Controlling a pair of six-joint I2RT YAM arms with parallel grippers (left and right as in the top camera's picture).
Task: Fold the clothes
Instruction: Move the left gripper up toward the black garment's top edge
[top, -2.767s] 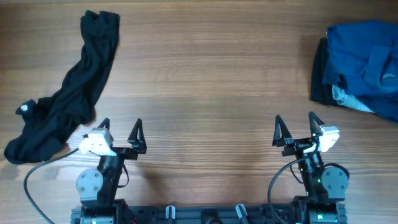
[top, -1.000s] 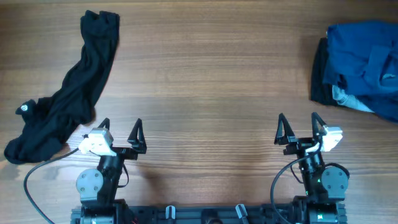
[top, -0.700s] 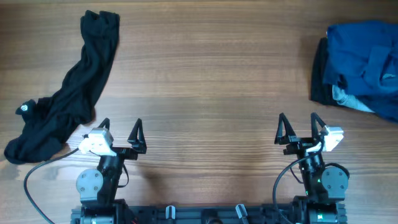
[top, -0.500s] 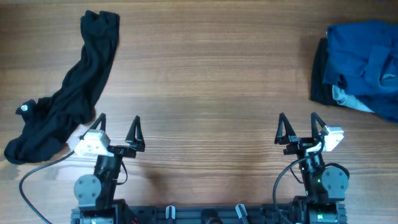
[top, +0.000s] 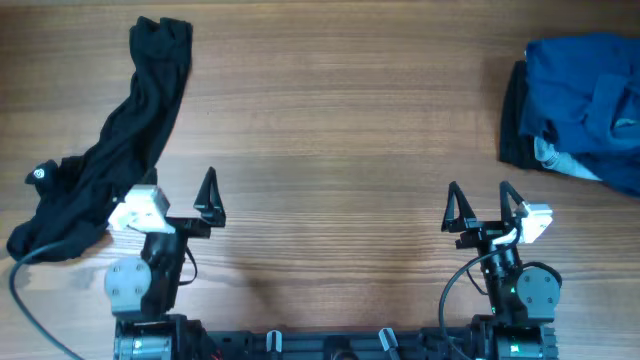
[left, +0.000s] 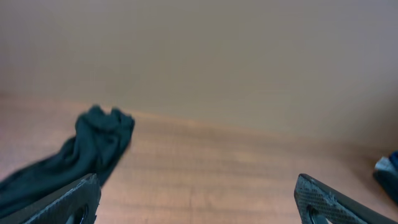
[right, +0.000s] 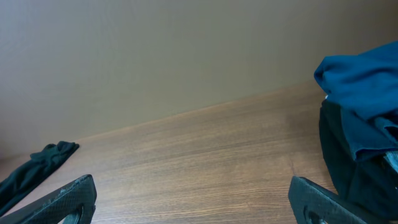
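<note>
- I'm looking at a wooden counter (top: 330, 120) with brown grain running left to right.
- The black garment (top: 110, 160) lies on its left side, crumpled into a long strip that runs from the far edge toward the near-left corner. It has a small white mark (top: 39, 174) by its left edge.
- A heap of blue garments (top: 585, 105) sits at the far right, with a pale grey patch (top: 548, 153) and dark fabric (top: 515, 125) along the heap's left side.
- I see the two piles lying well apart.

garment (top: 120, 170): plain black, tiny white logo (top: 39, 174) | pile (top: 585, 100): bright blue, pale grey patch (top: 548, 153), dark layer under | bench (top: 340, 120): brown wood grain | fingers (top: 209, 190): black | wall (left: 217, 50): beige
</note>
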